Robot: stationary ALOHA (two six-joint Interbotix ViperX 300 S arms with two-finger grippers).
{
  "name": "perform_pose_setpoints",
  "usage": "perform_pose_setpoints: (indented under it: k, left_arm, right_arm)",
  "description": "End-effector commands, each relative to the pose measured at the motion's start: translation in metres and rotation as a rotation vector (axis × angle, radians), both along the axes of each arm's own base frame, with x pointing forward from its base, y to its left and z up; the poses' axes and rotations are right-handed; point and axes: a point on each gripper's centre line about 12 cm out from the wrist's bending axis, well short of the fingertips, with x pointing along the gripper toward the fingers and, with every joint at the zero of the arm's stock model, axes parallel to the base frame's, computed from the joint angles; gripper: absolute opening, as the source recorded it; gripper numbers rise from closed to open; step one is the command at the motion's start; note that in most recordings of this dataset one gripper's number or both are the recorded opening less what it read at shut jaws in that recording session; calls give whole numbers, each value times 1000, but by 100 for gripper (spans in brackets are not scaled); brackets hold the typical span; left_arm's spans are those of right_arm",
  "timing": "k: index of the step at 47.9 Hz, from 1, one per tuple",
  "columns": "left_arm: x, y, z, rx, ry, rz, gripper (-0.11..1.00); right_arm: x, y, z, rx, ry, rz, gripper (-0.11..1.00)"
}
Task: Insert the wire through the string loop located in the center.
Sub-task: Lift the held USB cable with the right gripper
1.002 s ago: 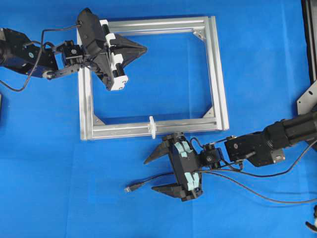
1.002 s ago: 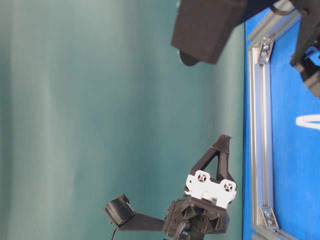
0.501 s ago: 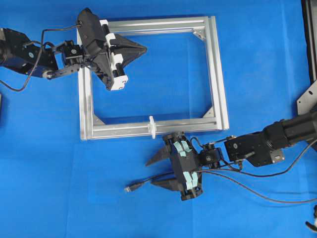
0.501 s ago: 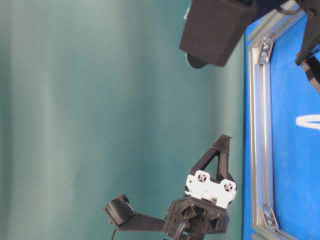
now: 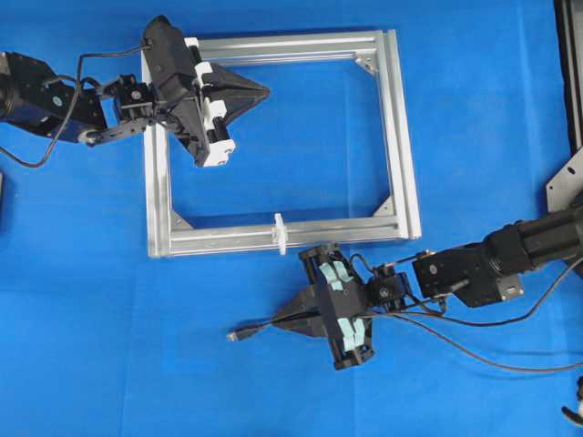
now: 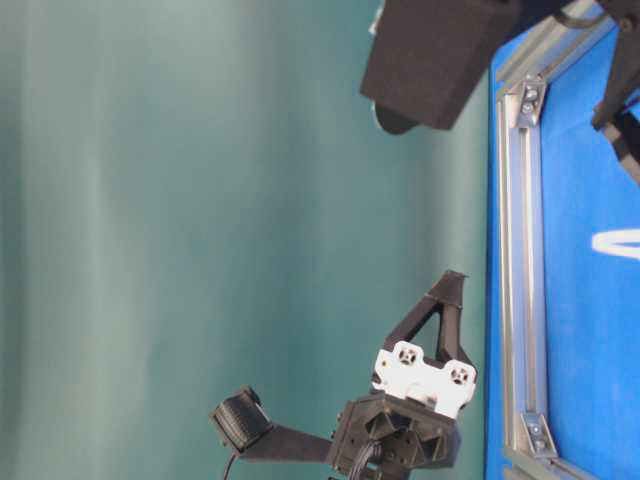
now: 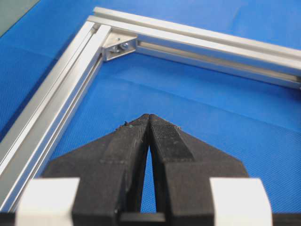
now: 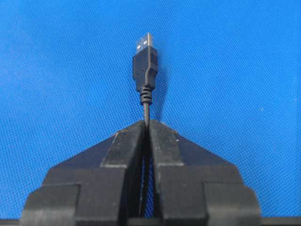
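The wire (image 5: pixel 255 329) is a thin black cable with a small USB plug (image 8: pixel 145 66) and lies on the blue mat below the frame. My right gripper (image 5: pixel 276 321) is shut on the cable just behind the plug, which sticks out past the fingertips (image 8: pixel 160 129). The string loop (image 5: pixel 281 233) is a tiny white upright piece on the middle of the frame's near bar, up and slightly right of the plug. My left gripper (image 5: pixel 267 89) is shut on nothing, hovering inside the frame's top-left corner (image 7: pixel 149 116).
The silver aluminium frame (image 5: pixel 399 137) lies flat on the blue mat, with corner brackets (image 7: pixel 120 44) inside. Black arm cables (image 5: pixel 474 360) trail right from the right wrist. A metal plate (image 5: pixel 567 182) sits at the right edge.
My right gripper's jaws, wide open either side of the cable a second ago, have come together on the wire behind the plug. The left arm has not moved.
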Motion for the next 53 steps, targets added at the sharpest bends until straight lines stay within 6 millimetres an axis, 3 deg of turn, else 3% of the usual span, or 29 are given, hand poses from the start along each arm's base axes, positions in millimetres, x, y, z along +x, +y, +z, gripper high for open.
perform_pose_setpoints:
  k: [1, 9, 29, 53]
  left_arm:
    - [4, 0, 16, 16, -45, -4, 0]
    - [3, 0, 15, 16, -43, -4, 0]
    - [3, 0, 15, 15, -42, -4, 0]
    - [2, 0, 14, 15, -40, -4, 0]
  right_arm:
    - [5, 4, 11, 12, -33, 5, -2]
    - [2, 4, 20, 13, -25, 6, -2]
    - [-6, 5, 79, 4, -10, 21, -2]
    - [-8, 8, 86, 2, 0, 30, -2]
